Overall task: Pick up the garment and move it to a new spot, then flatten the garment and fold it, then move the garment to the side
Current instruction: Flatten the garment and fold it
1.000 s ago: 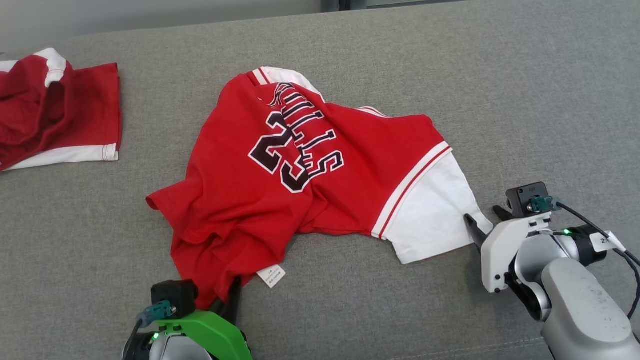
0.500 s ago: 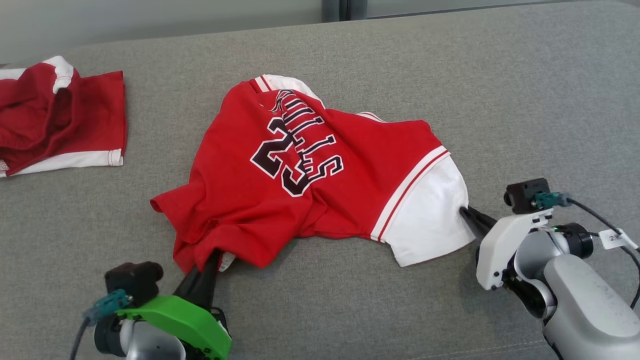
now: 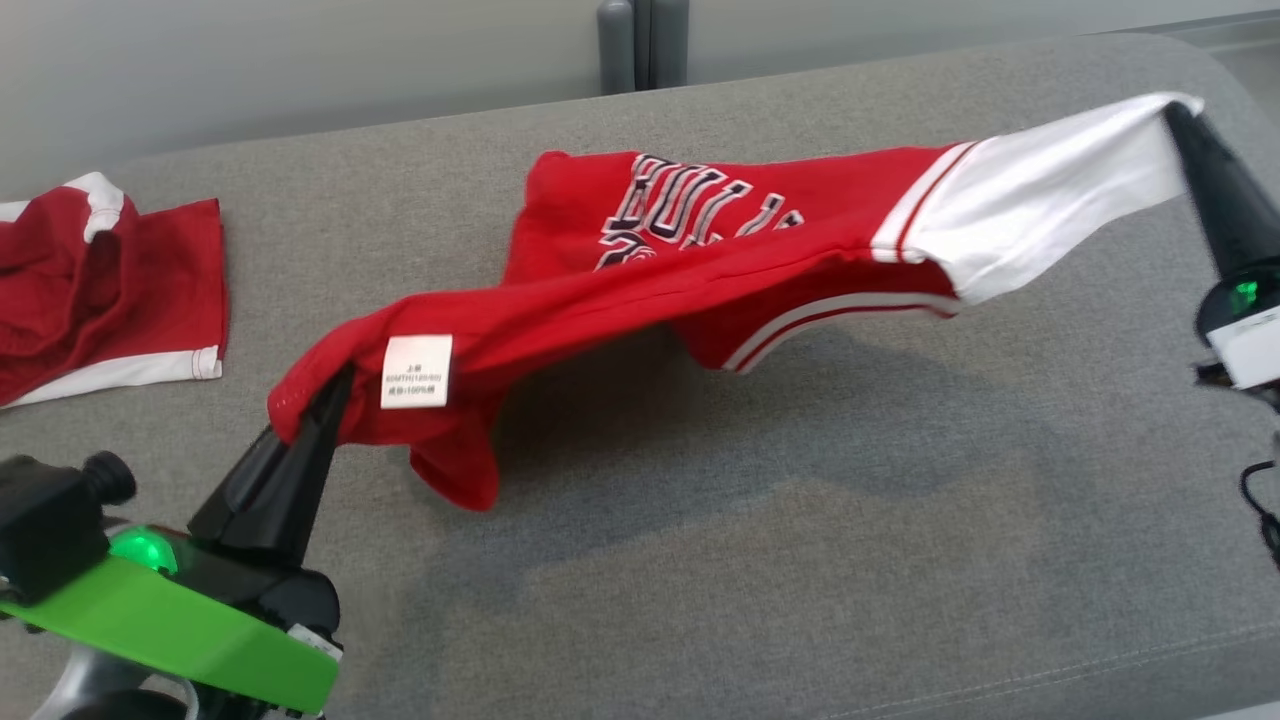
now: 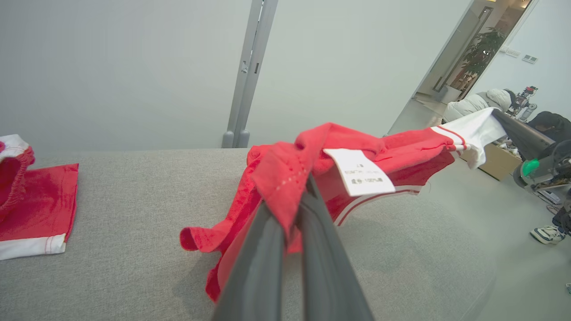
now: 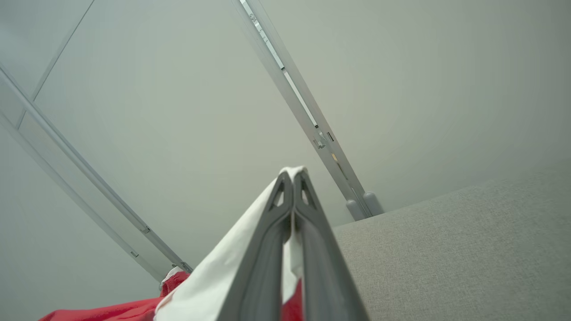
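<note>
Two grippers pinch one red-and-white jersey (image 3: pixel 720 270), stretched in the air above the grey cushion (image 3: pixel 800 560): the left gripper (image 3: pixel 332 395) clamps a red edge, the right gripper (image 3: pixel 1176 112) the white end. One white label (image 3: pixel 417 371) hangs from the jersey. One other red garment (image 3: pixel 110 280) lies at the cushion's left edge.

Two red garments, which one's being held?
The lettered jersey, pinched by the left gripper at its red edge and the right gripper at its white end. The other red garment lies crumpled at far left.
</note>
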